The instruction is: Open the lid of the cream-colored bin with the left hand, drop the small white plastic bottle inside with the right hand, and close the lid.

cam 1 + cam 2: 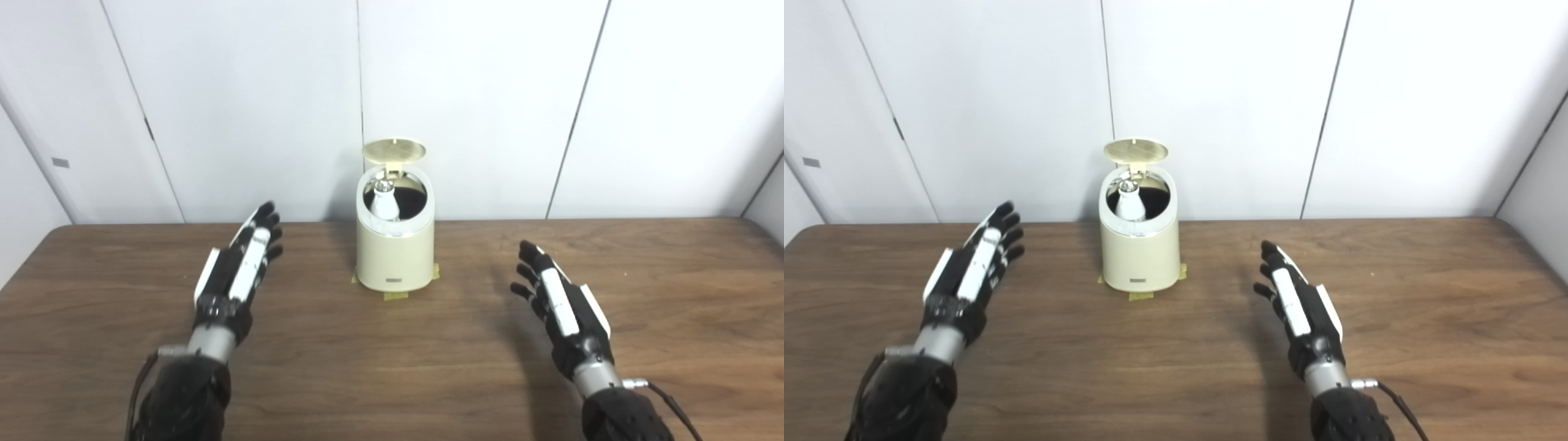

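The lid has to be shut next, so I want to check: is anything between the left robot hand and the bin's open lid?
Nothing visible; only bare table lies between the open left robot hand and the bin, whose lid stands upright.

- Surface (392, 367): brown wood grain, smooth, with a dull sheen.
- Bin (395, 257): cream plastic, smooth and matt; its rim looks shiny, like metal.
- Lid (394, 150): pale gold underside, faintly glossy.
- Bottle (384, 205): white plastic, glossy.
- Tape (395, 296) at the bin's foot: yellowish, matt, papery.
- Left hand (239, 269) and right hand (560, 300): black and white hard plastic, metal wrists, black forearms.
- Wall (490, 92): smooth matt white panels.
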Available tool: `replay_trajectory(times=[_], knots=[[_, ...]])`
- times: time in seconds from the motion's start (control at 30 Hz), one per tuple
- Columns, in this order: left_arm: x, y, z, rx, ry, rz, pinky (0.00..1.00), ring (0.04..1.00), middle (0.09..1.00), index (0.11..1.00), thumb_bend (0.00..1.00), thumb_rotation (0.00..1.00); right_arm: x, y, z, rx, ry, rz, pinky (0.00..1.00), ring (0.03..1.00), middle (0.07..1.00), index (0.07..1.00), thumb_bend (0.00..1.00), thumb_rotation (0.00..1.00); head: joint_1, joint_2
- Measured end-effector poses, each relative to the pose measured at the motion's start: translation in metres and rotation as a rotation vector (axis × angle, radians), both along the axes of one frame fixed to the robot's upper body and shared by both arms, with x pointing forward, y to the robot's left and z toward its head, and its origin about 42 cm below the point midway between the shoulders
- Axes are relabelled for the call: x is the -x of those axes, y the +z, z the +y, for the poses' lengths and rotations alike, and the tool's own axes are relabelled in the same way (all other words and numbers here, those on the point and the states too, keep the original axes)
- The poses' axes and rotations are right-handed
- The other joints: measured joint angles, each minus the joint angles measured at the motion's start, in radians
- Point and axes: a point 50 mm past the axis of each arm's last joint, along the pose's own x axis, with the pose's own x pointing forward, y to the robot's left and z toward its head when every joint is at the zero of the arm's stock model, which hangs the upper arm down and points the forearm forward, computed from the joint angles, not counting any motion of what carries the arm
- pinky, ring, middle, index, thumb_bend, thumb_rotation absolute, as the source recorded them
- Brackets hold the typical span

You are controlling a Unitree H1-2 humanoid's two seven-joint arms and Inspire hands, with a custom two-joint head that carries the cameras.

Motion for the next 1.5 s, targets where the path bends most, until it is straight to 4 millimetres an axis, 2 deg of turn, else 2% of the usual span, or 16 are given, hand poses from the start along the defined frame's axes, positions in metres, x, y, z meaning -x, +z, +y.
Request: replay_trajectory(times=[0.17,0.27,0.47,0.67,0.9,1.07,1.23,1.33,1.43,1.5], knots=[[-0.028,0.021,0.0,-0.006,-0.029,-0.007,0.95,0.947,0.93,0.942,0.52,0.82,0.006,-0.006,0.0,-0.01,-0.012,-0.015,0.9,0.956,0.957,0.928,0.55,1.0,0.003,-0.003],[-0.045,0.034,-0.003,-0.024,-0.046,-0.01,0.95,0.942,0.923,0.933,0.52,0.81,0.011,-0.017,0.001,-0.012,-0.017,-0.007,0.91,0.956,0.958,0.931,0.55,1.0,0.008,-0.006],[-0.08,0.067,-0.019,-0.081,-0.102,-0.048,0.94,0.933,0.918,0.918,0.49,0.84,0.016,-0.027,0.0,-0.013,-0.024,0.005,0.89,0.953,0.953,0.939,0.54,1.0,0.012,-0.006],[-0.105,0.081,-0.036,-0.166,-0.159,-0.04,0.9,0.91,0.896,0.895,0.48,0.86,0.016,-0.027,0.002,-0.009,-0.025,-0.013,0.88,0.943,0.946,0.938,0.56,1.0,0.014,0.0],[-0.123,0.102,-0.052,-0.281,-0.208,-0.063,0.91,0.915,0.899,0.914,0.5,0.92,0.017,-0.028,0.004,-0.019,-0.029,-0.009,0.87,0.936,0.938,0.932,0.57,1.0,0.006,0.0],[-0.129,0.105,-0.06,-0.373,-0.236,-0.082,0.88,0.893,0.867,0.892,0.48,0.93,0.017,-0.029,0.006,-0.026,-0.03,-0.007,0.85,0.923,0.927,0.922,0.57,1.0,0.003,0.0],[-0.133,0.102,-0.066,-0.546,-0.259,-0.099,0.85,0.883,0.848,0.863,0.44,0.97,0.017,-0.029,0.012,-0.043,-0.038,-0.003,0.83,0.917,0.92,0.914,0.57,1.0,-0.011,0.003],[-0.134,0.106,-0.071,-0.635,-0.278,-0.116,0.86,0.878,0.837,0.856,0.45,0.95,0.017,-0.03,0.014,-0.042,-0.03,-0.001,0.82,0.914,0.918,0.915,0.58,1.0,-0.014,0.003],[-0.135,0.113,-0.078,-0.771,-0.305,-0.157,0.86,0.849,0.817,0.823,0.46,1.0,0.018,-0.031,0.016,-0.04,-0.025,0.005,0.81,0.912,0.917,0.915,0.59,1.0,-0.015,0.003],[-0.135,0.118,-0.083,-0.863,-0.329,-0.199,0.81,0.834,0.82,0.808,0.46,0.98,0.018,-0.033,0.016,-0.04,-0.024,0.012,0.81,0.911,0.914,0.913,0.59,1.0,-0.014,0.003]])
